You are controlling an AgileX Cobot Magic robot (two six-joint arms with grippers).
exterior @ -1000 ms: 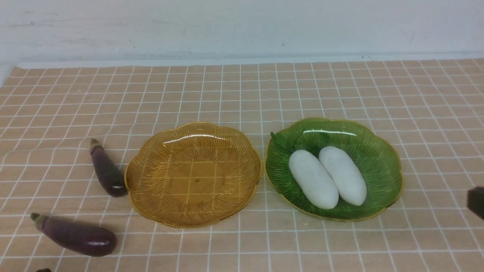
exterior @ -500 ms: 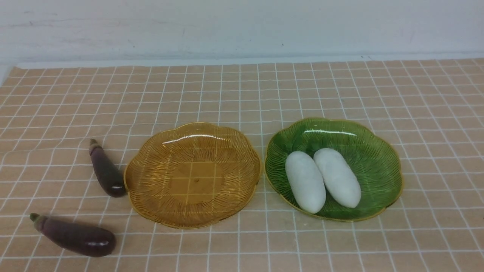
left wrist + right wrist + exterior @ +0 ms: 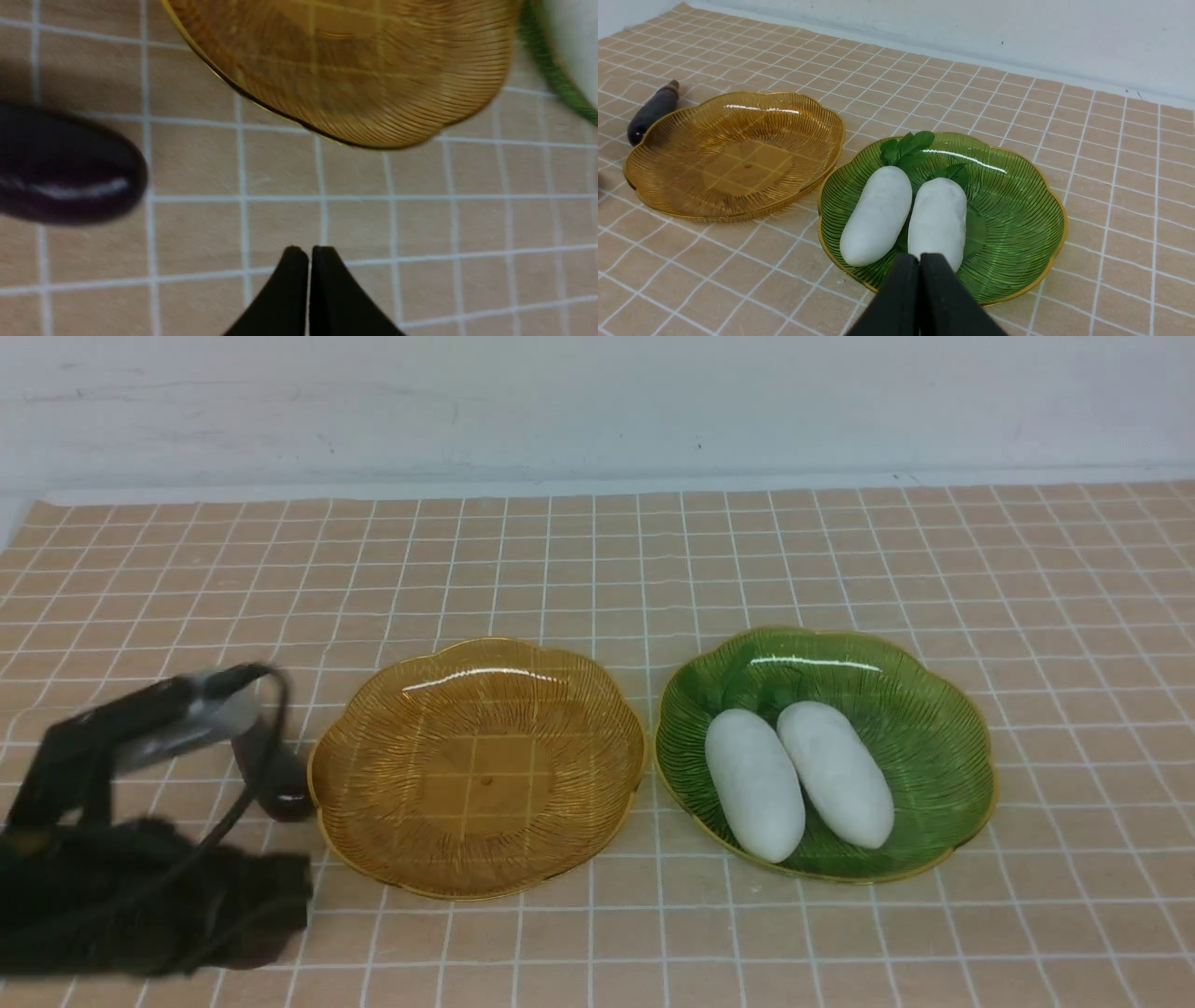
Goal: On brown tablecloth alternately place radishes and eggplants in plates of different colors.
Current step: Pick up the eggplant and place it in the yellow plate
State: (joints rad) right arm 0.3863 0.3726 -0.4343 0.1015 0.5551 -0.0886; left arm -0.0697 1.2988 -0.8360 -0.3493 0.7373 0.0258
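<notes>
So the left hand [image 3: 308,254] is pinched fully closed with nothing in it, tips over bare cloth [image 3: 597,560] between one eggplant [image 3: 60,172] and the amber plate [image 3: 373,775]. Its arm [image 3: 140,859] is a low dark blur at near left. The right hand [image 3: 919,261] is closed too and empty, hovering by the green plate [image 3: 934,728], where both radishes [image 3: 754,784] lie touching. The second eggplant [image 3: 651,112] sits just beside the amber plate's left rim.

Bright even light, white glare streaks on amber plate [image 3: 476,775] and green plate [image 3: 934,747], motion blur on left arm [image 3: 140,887].
</notes>
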